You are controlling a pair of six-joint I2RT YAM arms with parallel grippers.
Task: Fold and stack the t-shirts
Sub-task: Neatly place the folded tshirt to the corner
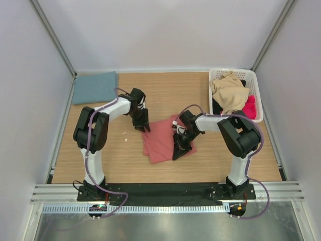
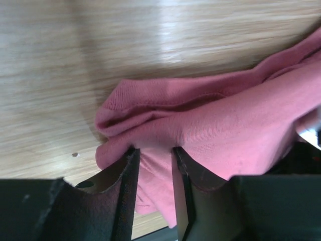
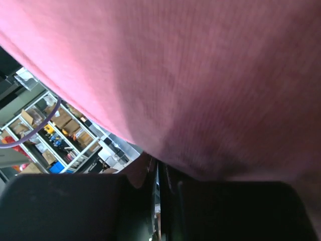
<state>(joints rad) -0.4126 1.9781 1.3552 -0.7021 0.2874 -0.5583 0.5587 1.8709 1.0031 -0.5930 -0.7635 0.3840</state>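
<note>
**Salmon-red t-shirt [image 3: 190,75] covers right wrist lens**

Cloth may slip out if the arms pull unevenly, skewing the fold. Right jaws, pressed almost together, pinch its lifted right edge; left jaws are open around a bunched fold at its far-left corner. It lies in the middle of the desk [image 1: 165,95], well apart from the teal-blue t-shirt [image 1: 94,87].

A wood grain with a faint sheen is shown by the worktop [image 1: 165,90]. The red shirt [image 1: 161,140] is seen as soft, matt, finely knitted cloth; the teal shirt [image 1: 94,87], far left, is likewise matt. White latticed plastic forms the basket [image 1: 253,80], far right. The left pincer [image 2: 154,153] is finished matt black.
</note>
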